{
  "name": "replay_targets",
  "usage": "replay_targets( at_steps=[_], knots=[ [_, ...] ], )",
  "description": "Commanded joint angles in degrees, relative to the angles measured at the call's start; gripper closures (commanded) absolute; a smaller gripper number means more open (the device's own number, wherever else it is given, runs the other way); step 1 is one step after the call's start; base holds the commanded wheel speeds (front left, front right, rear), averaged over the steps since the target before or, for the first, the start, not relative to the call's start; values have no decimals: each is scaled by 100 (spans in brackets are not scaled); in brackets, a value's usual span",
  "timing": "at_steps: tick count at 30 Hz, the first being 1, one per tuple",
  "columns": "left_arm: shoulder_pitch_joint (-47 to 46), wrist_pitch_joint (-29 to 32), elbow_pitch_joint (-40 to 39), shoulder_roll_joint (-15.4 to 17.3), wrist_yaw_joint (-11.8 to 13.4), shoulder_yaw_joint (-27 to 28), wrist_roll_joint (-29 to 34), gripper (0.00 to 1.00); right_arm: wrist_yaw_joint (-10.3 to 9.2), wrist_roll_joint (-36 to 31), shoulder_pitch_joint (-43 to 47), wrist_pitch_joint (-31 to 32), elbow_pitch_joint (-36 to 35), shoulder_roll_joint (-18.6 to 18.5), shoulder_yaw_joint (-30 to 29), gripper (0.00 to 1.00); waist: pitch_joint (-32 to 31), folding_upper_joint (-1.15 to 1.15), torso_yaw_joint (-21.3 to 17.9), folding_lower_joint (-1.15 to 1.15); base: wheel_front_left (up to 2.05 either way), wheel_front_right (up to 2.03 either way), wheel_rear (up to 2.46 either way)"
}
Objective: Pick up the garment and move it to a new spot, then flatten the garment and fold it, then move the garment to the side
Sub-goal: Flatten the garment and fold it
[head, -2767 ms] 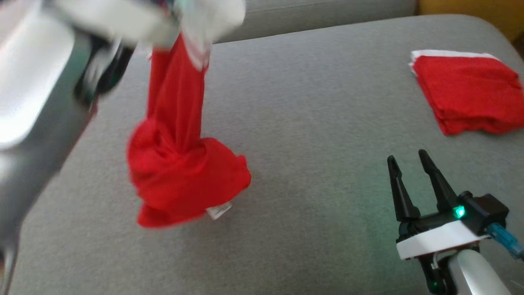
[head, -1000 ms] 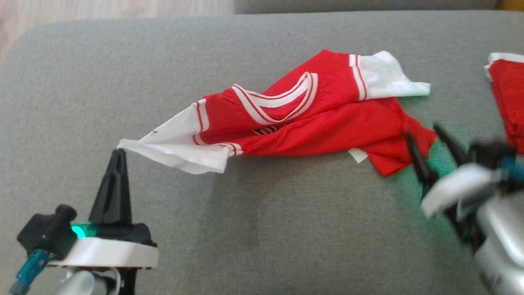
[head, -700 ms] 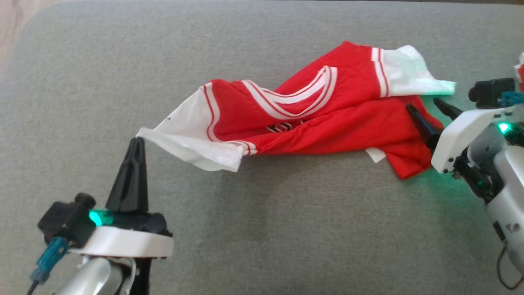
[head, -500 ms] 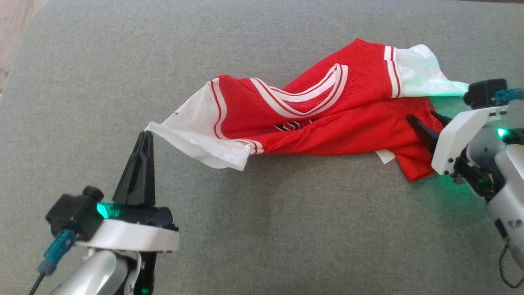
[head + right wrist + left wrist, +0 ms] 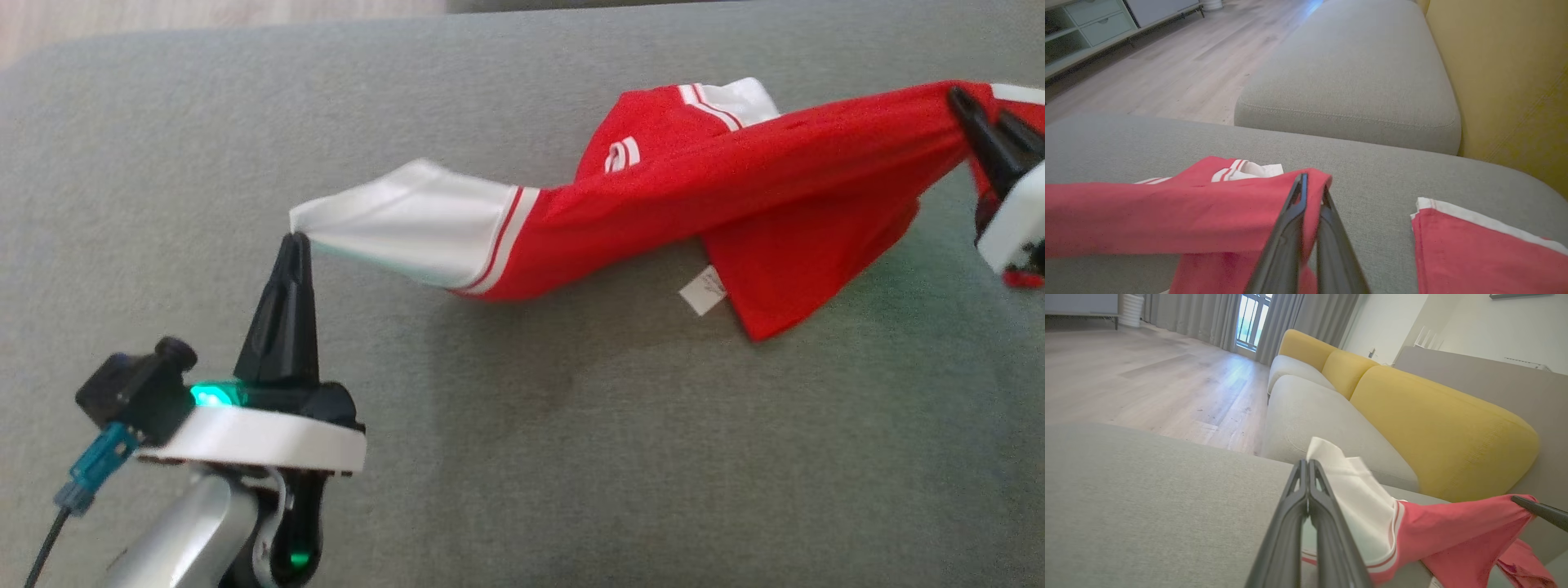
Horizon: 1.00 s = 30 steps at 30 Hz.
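The garment (image 5: 735, 188), a red jersey with white striped sleeves, hangs stretched in a twisted band between my two grippers above the grey cushion (image 5: 522, 457). My left gripper (image 5: 295, 238) is shut on the tip of a white sleeve (image 5: 1359, 498) at the left. At the far right, my right gripper (image 5: 976, 106) is shut on the red fabric's edge. A red flap with a white tag (image 5: 702, 290) droops onto the cushion. In the right wrist view the right gripper (image 5: 1310, 183) pinches a red fold (image 5: 1167, 216). The left gripper (image 5: 1306, 463) pinches white cloth.
A second red garment (image 5: 1486, 253) lies folded on the cushion just right of my right gripper. Beyond stand another grey seat cushion (image 5: 1351, 73), a yellow sofa back (image 5: 1433, 416) and a wooden floor (image 5: 1147, 375). The cushion's near half lies bare.
My right gripper has shut on the garment's red edge and pulled it up and to the right. The jersey went from lying crumpled to stretched between both grippers. The head camera shifted.
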Motion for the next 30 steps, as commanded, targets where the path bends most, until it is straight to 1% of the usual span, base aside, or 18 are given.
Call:
replay_targets(
  at_steps=[1, 4, 7, 10, 13, 14, 15, 16, 17, 20, 23, 26, 30],
  knots=[
    [-17, 70, -287, 156, 84, 288, -50, 100, 39, 148, 398, -74, -436, -299, -27, 100, -127, 0, -207, 0, 0, 0, 0],
    [101, 177, -449, 227, 186, 257, -63, 100, 39, 341, 1080, -72, -944, -558, -53, 100, -142, 0, -351, 0, 0, 0, 0],
    [217, 236, -522, 301, 263, 204, -27, 100, 39, 465, 1914, -165, -1328, -681, -128, 100, -106, 0, -454, 0, 0, 0, 0],
    [321, 260, -535, 334, 303, 163, -22, 100, 39, 495, 2714, -185, -1517, -592, -231, 100, -71, 0, -540, 0, 0, 0, 0],
    [396, 235, -504, 348, 308, 146, -18, 100, 39, 619, 3340, -147, -1623, -289, -437, 100, -66, 0, -601, 0, 0, 0, 0],
    [409, 231, -489, 352, 313, 134, -6, 100, 39, 623, 3504, -106, -1651, -198, -490, 28, -68, 0, -611, 0, 0, 0, 0],
    [416, 221, -472, 351, 315, 122, 9, 100, 39, 627, 3647, -102, -1670, -99, -576, 0, -69, 0, -618, 0, 0, 0, 0],
    [419, 211, -454, 347, 315, 111, 21, 100, 39, 633, 3773, -104, -1719, -8, -650, 0, -69, 0, -623, 0, 0, 0, 0],
    [419, 211, -454, 347, 315, 111, 21, 100, 39, 633, 3773, -104, -1719, -8, -650, 0, -69, 0, -623, 0, 0, 0, 0],
    [409, 193, -397, 353, 306, 85, 60, 100, 39, 654, 3971, -261, -1888, 193, -955, 0, -55, 0, -650, 0, 0, 0, 0],
    [368, 175, -332, 372, 291, 66, 117, 100, 39, 721, 3980, -358, -2012, 290, -1243, 0, -31, 0, -661, 0, 0, 0, 0],
    [301, 150, -280, 352, 260, 52, 148, 100, 39, 981, 3842, -176, -2062, 328, -1351, 0, 25, 0, -638, 0, 0, 0, 0],
    [177, 130, -172, 283, 165, -31, 198, 100, 39, 1355, 3563, 84, -1932, 269, -1419, 0, 99, 0, -498, 0, 0, 0, 0]
  ],
)
